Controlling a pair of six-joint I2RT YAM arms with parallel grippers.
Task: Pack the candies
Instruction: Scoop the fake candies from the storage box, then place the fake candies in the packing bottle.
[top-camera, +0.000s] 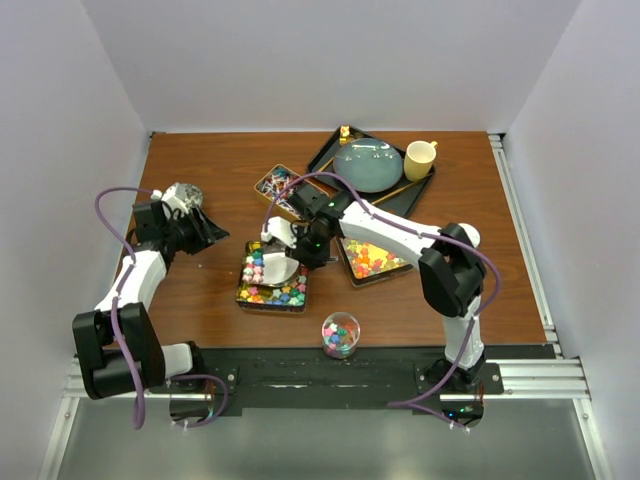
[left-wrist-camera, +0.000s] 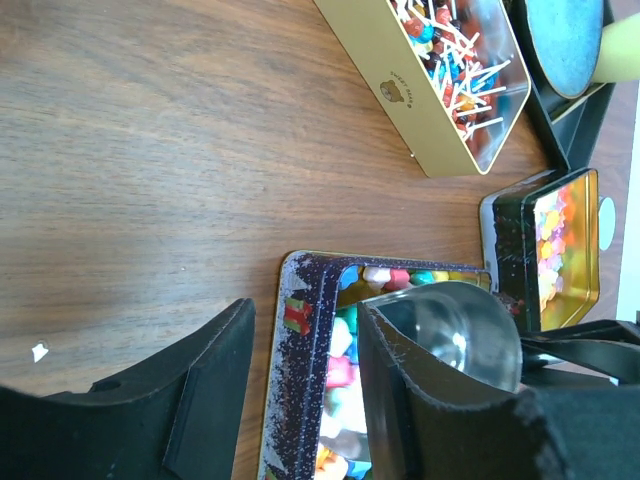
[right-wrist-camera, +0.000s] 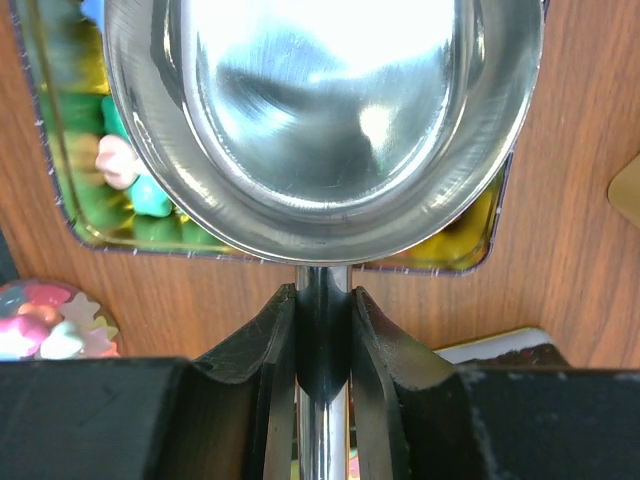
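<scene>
My right gripper (top-camera: 303, 246) is shut on the handle of an empty steel scoop (right-wrist-camera: 320, 110) and holds its bowl over the tin of multicoloured chunky candies (top-camera: 272, 276). In the right wrist view the gripper (right-wrist-camera: 323, 305) pinches the handle, with candies (right-wrist-camera: 125, 165) showing under the bowl. My left gripper (top-camera: 207, 232) is open and empty, to the left of that tin. In its wrist view the gripper (left-wrist-camera: 305, 320) faces the tin's rim (left-wrist-camera: 305, 330) and the scoop (left-wrist-camera: 450, 330). Orange gummies (top-camera: 372, 260) and white sticks with red and blue tops fill two other tins.
A small glass jar (top-camera: 341, 335) holding candies stands near the front edge; it also shows in the right wrist view (right-wrist-camera: 45, 330). A black tray (top-camera: 327, 152) at the back holds a blue plate (top-camera: 367, 165) and a yellow cup (top-camera: 420, 159).
</scene>
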